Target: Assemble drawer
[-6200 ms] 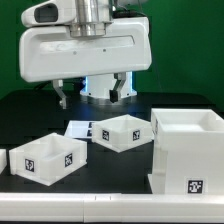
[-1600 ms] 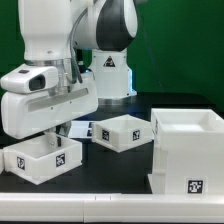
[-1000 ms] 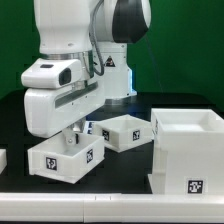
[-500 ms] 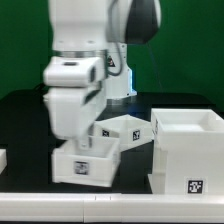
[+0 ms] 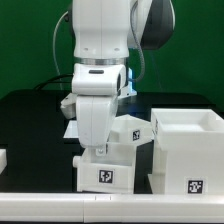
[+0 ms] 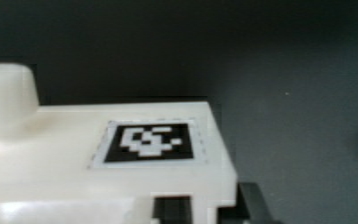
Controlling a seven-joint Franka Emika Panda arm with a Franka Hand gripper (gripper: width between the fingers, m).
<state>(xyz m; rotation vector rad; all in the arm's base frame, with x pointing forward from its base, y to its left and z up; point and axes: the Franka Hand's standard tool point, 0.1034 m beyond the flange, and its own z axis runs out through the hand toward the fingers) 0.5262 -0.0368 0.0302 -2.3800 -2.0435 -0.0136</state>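
Note:
My gripper is shut on the wall of a small white drawer box with a marker tag on its front. The box sits low near the table's front edge, just to the exterior view's left of the large white drawer housing. A second small white box stands tilted behind it, next to the housing. In the wrist view the held box's wall with its tag takes up the lower left of the picture. That wall sits between my dark fingers at the gripper.
The marker board lies at the back, mostly hidden by the arm. A small white part shows at the exterior view's left edge. The table is black, with a white strip along the front.
The arm has carried the small box from the exterior view's left to the right, toward the housing, and it now sits just beside it. The second box and the housing have not moved.

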